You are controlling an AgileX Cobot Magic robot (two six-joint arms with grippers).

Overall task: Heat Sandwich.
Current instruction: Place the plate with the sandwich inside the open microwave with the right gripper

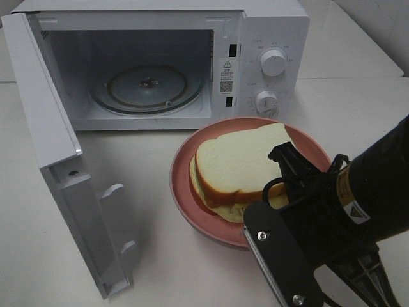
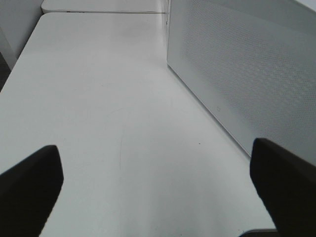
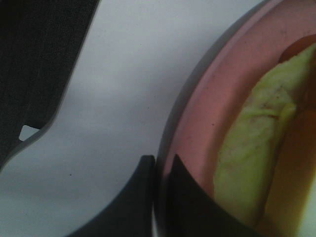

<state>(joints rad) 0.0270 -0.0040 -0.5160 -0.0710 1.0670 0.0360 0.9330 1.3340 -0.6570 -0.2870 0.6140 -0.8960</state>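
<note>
– Right gripper point(image 3: 159, 167): what does it hold?
– Its two dark fingers are pressed almost together on the near rim of the pink plate point(image 1: 184, 192). One finger is outside the rim over the table, the other inside it. It pinches the plate, not the food.
– And the sandwich point(image 1: 238, 163)?
– It lies on that plate, white slices with tan crust on top and the pale yellow-green layer poking out underneath, close to the gripped edge. The plate is over the white table point(image 1: 147, 224), just in front of the microwave point(image 1: 271, 32) and below its two knobs. Its far rim is near the oven's lower front edge.
– Is the way in open?
– The door point(image 1: 48, 121) is swung wide on the left, its free edge pointing toward the camera. The glass turntable point(image 1: 148, 86) shows whole inside the cavity. A broad patch of tabletop lies between door and plate.
– Left gripper point(image 2: 154, 163)?
– Spread wide, fingers far apart, over open table beside the microwave's open door, apart from it.
</note>
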